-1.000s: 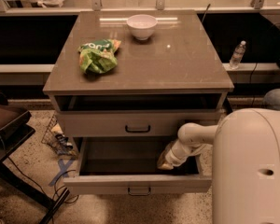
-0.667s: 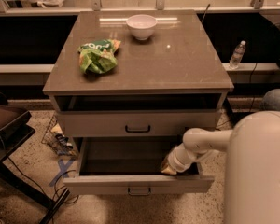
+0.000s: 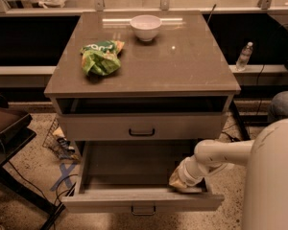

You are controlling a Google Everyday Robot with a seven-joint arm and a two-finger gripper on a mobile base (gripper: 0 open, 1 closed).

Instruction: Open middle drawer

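One drawer is pulled out, and it's the right one: the tall middle drawer [image 3: 96, 202] of the grey-beige three-drawer cabinet [image 3: 182, 61]. The wide grey-beige top drawer [image 3: 101, 127] sits directly above it. Its front panel looks flush and closed, with the small dark bar handle [image 3: 141, 132] at its centre.

The tan-tipped gripper [image 3: 177, 181] on the white arm [image 3: 221, 153] is low in the middle drawer's front right corner. It is just behind that drawer's front panel and well apart from its handle. We cannot tell whether the claw is spread or pressed together.

Our judgement on doing this step well:
- We stay behind the open drawer's front panel and keep pulling it outward.
- We pull straight out, since a sideways load could jam the drawer.
- We pull smoothly: a white ceramic bowl [image 3: 145, 27] and a crumpled green snack bag [image 3: 101, 57] sit on the cabinet top.
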